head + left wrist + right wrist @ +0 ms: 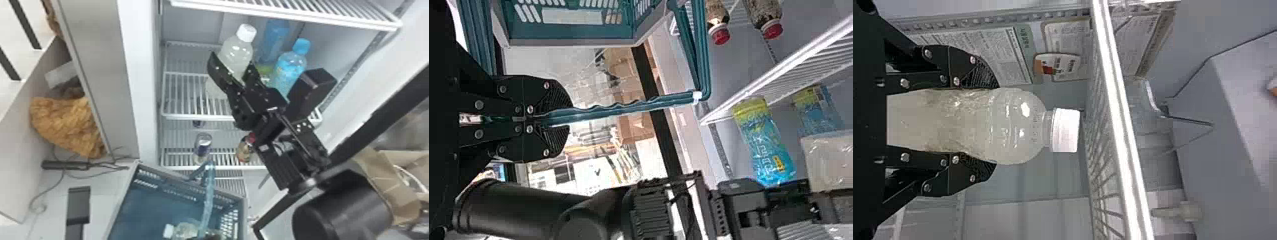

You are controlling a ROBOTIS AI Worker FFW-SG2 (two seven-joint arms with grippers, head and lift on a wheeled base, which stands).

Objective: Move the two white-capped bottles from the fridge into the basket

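One white-capped bottle (237, 52) beyond the basket (159, 175): right gripper (990, 126) clamped on it. Likely heavy, slick; hold mid-body. Left gripper (563, 118) grips handle (629, 107).

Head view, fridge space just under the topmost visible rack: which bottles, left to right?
White-capped bottle of cloudy liquid in the right gripper → blue bottle standing farther back → blue-capped bottle with a blue body.

Basket (146, 198) before the fridge (142, 79), bottle (186, 230) in it, can (203, 145) on a shelf (228, 167) behind
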